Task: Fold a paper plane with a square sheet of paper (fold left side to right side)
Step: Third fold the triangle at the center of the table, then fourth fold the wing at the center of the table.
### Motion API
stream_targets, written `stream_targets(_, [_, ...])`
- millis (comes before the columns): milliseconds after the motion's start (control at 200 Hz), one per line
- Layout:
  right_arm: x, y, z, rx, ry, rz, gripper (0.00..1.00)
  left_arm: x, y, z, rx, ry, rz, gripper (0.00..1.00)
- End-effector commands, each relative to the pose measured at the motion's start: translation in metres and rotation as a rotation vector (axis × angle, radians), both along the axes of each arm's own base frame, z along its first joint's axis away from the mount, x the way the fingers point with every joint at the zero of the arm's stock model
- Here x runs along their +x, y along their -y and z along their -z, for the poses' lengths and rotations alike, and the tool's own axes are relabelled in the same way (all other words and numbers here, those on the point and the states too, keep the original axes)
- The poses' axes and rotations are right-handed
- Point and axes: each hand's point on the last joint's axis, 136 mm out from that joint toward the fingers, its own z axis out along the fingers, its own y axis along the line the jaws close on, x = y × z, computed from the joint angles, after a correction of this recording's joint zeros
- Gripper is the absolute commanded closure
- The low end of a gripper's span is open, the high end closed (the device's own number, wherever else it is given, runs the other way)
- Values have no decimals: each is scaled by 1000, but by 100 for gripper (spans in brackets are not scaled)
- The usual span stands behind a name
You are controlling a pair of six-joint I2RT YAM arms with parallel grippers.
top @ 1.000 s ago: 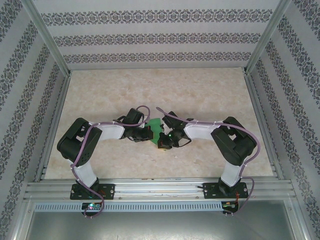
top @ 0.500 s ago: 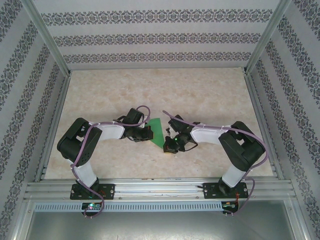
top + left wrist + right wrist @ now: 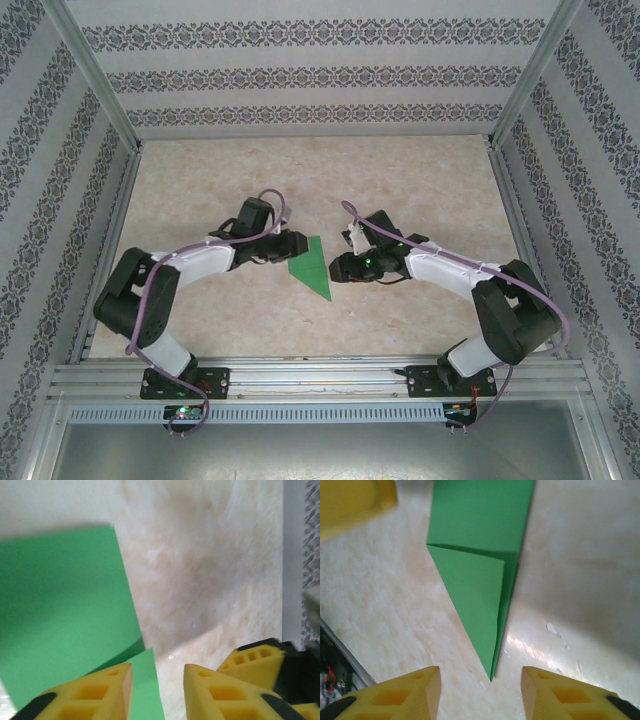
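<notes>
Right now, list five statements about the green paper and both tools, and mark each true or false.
1. The bright green folded paper dart lies flat on the beige marbled table. True.
2. The left tool clamps the paper. False: its jaws stand apart, gripping nothing.
3. The right tool is open. True.
4. The paper is an unfolded square. False: it is folded to a narrow point.
5. The paper lies between the two tools. True.
</notes>
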Motion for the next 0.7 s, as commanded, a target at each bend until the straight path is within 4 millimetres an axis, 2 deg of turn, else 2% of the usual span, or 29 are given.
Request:
stream_targets(0, [17, -14, -6, 36, 135, -98, 49, 0, -30, -7, 63, 43, -76, 64])
stream_targets(160, [24, -26, 6, 70, 139, -150, 46, -5, -54, -10, 79, 69, -162, 59])
stream_targets(405, [31, -38, 24, 98, 120, -170, 48, -13, -58, 0, 56, 36, -186, 58])
stream_targets(580, [32, -43, 29, 125, 103, -168, 57, -12, -59, 6, 52, 15, -190, 58])
stream_targets(694, [33, -42, 26, 124, 112, -160, 71, -10, -58, 10, 34, -2, -197, 58])
